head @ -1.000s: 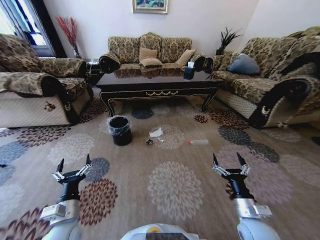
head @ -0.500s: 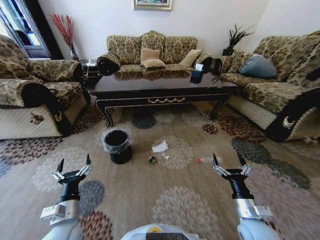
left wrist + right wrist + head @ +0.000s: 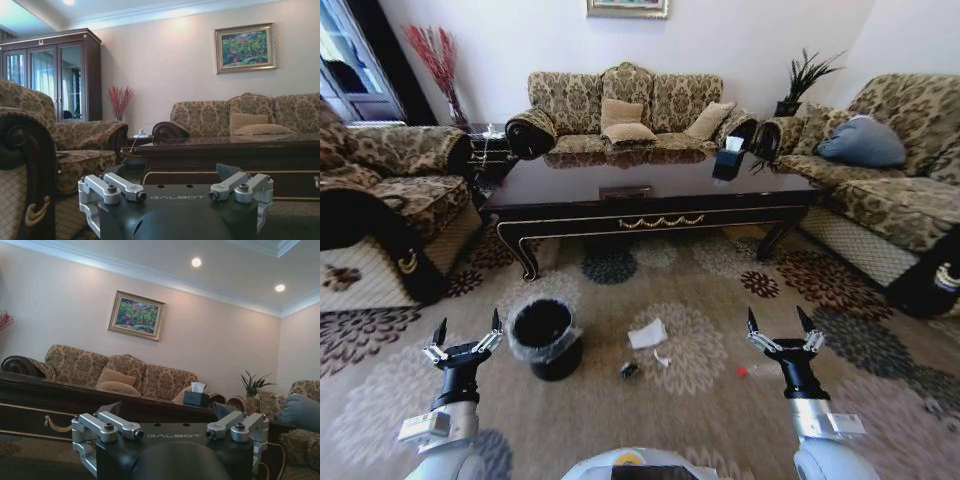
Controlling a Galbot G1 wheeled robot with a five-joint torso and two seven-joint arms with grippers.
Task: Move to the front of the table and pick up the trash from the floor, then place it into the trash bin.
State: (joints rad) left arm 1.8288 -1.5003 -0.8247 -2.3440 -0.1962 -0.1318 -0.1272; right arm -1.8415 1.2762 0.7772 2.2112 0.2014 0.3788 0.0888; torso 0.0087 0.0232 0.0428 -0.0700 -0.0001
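Observation:
The dark glossy table [image 3: 650, 190] with gold trim stands ahead, in front of the middle sofa; its edge also shows in the left wrist view [image 3: 240, 147] and the right wrist view [image 3: 60, 395]. The black trash bin [image 3: 544, 338] with a clear liner stands on the carpet at front left. Trash lies right of it: a crumpled white napkin [image 3: 647, 334], a tiny white scrap [image 3: 662, 358], a small dark bit [image 3: 630, 370] and a red-capped clear bottle [image 3: 744, 372]. My left gripper [image 3: 468, 330] and right gripper [image 3: 779, 325] are both held up, open and empty.
Patterned sofas surround the table: one behind [image 3: 630, 110], one at left [image 3: 380, 210], one at right [image 3: 900, 190]. A dark tissue box [image 3: 728, 160] sits on the tabletop. Floral carpet [image 3: 700, 290] lies between me and the table.
The whole head view has shifted: table, bin and trash now appear nearer and lower in the picture. Both grippers keep the same open pose.

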